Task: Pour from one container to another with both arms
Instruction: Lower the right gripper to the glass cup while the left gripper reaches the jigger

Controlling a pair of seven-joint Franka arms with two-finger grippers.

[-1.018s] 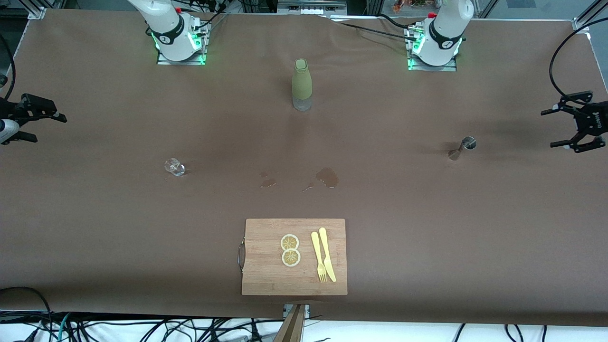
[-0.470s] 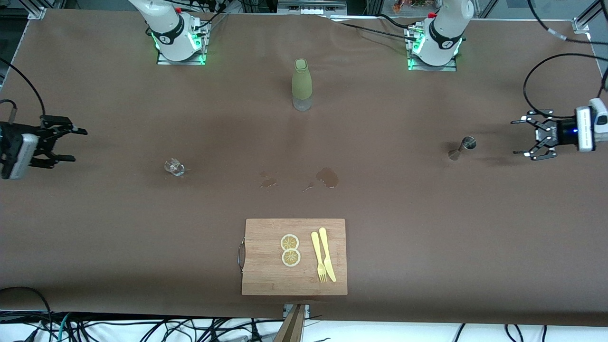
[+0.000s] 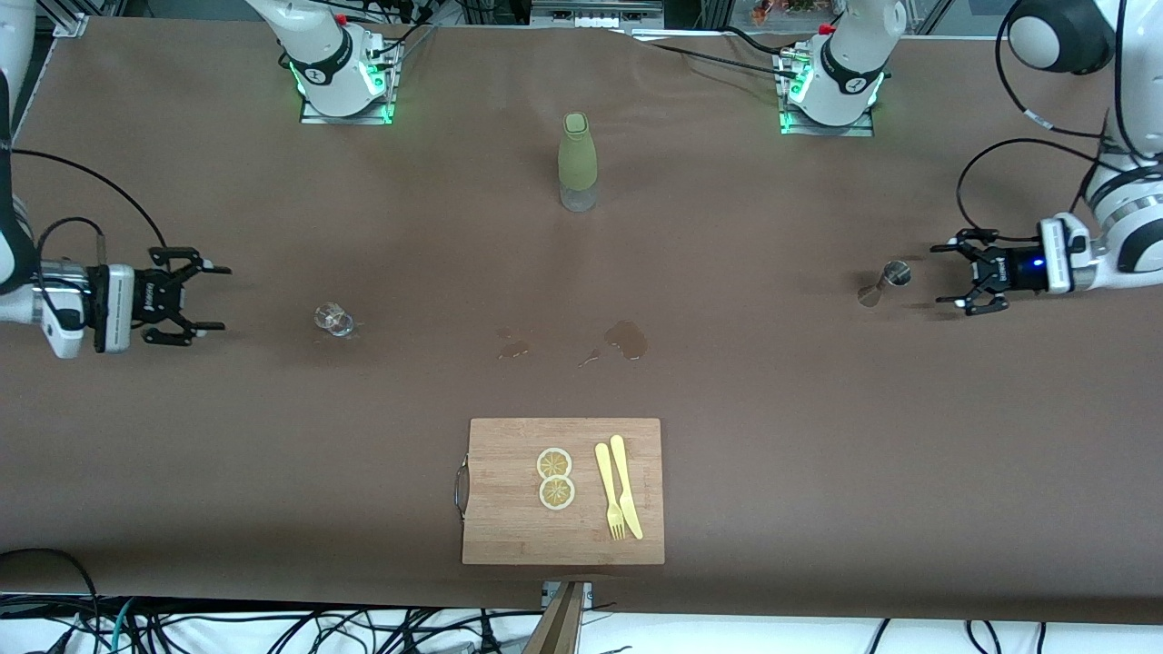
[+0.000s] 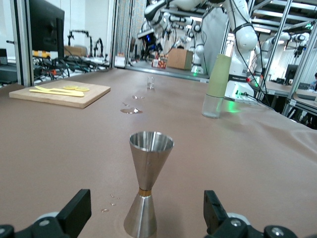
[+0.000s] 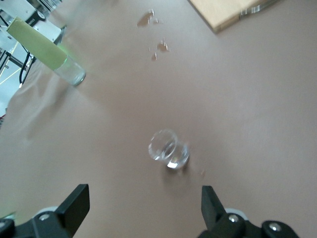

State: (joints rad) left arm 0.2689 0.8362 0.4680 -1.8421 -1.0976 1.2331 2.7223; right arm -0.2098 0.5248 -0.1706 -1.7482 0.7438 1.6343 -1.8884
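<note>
Two grippers stand wide open, holding nothing. From the bottle (image 3: 577, 162), the glass (image 3: 333, 319) stands toward the right arm's end, the right gripper (image 3: 211, 298) near it; the jigger (image 3: 884, 282) stands upright toward the left arm's end, the left gripper (image 3: 945, 275) just beside it.

Clear tumbler (image 3: 333, 319), silvery jigger (image 3: 883, 282), upright, apart

No words, labels, brand names or numbers can be read anywhere in these views. The left gripper (image 3: 952, 281) carries small white marks on its black body, too small to make out.
</note>
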